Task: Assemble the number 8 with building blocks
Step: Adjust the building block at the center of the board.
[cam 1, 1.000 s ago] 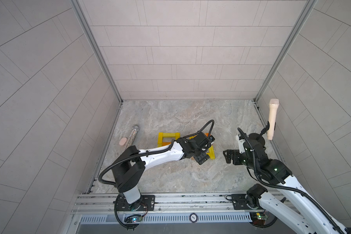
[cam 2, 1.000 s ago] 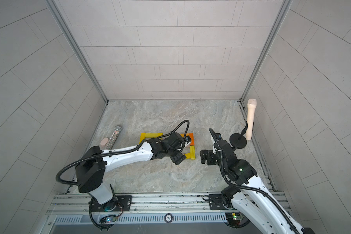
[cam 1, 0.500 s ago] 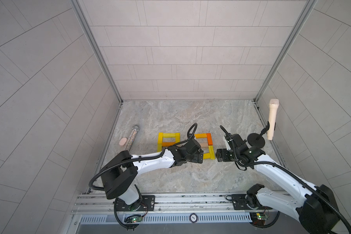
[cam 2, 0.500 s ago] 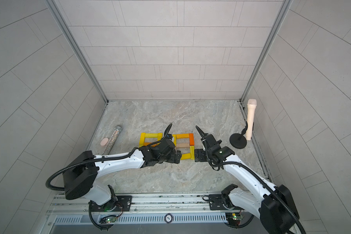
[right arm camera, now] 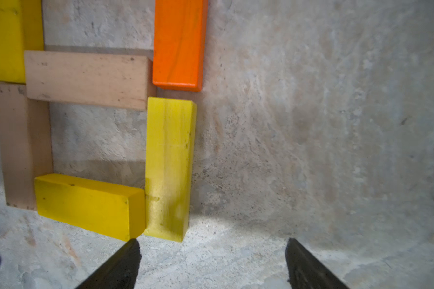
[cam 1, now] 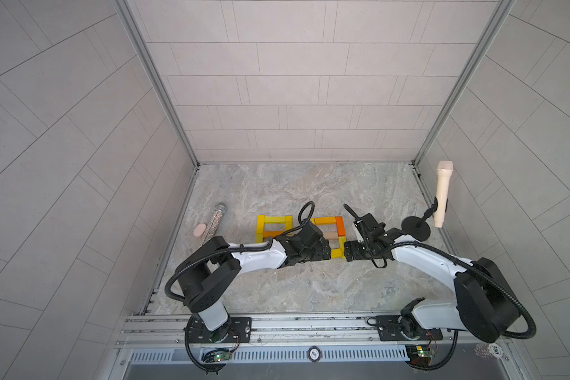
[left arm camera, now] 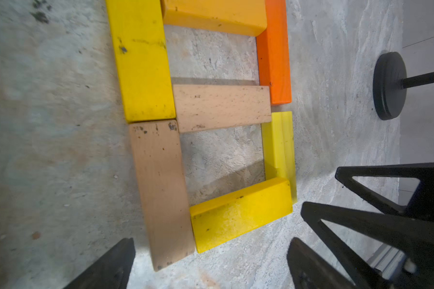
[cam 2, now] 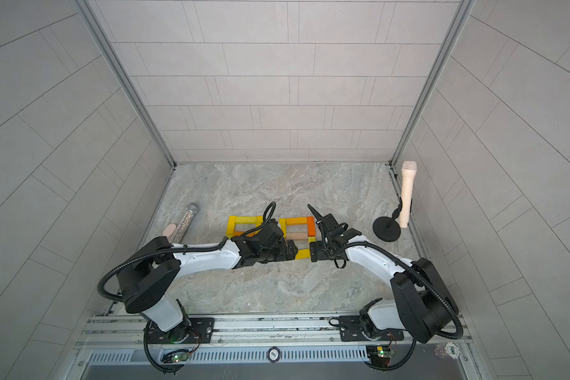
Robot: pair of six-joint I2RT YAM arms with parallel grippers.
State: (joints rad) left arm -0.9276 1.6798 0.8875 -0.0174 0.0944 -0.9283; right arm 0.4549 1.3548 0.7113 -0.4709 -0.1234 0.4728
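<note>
Several building blocks form a figure of two stacked squares [cam 1: 330, 234] at mid table. In the left wrist view I see its yellow [left arm camera: 143, 62], orange [left arm camera: 274, 50], tan middle [left arm camera: 223, 107], tan side [left arm camera: 161, 192] and yellow bottom [left arm camera: 241, 215] blocks. The bottom yellow block [right arm camera: 88, 205] lies slightly askew against an upright yellow one [right arm camera: 169, 162]. My left gripper [cam 1: 325, 254] [left arm camera: 211, 270] stands open at the figure's near left corner, holding nothing. My right gripper [cam 1: 347, 255] [right arm camera: 211, 265] is open at the near right corner, one fingertip [right arm camera: 132, 246] right at the bottom block's end.
A second frame of yellow and orange blocks [cam 1: 273, 224] lies to the left, partly under my left arm. A glittery silver microphone [cam 1: 211, 223] and a pink oval [cam 1: 199, 229] lie by the left wall. A cream microphone [cam 1: 442, 194] on a black stand [cam 1: 416, 227] is at the right wall.
My left gripper has stayed near the figure's near left corner and opened wider. My right arm has reached in low to the figure's near right corner, its jaws slightly narrower.
</note>
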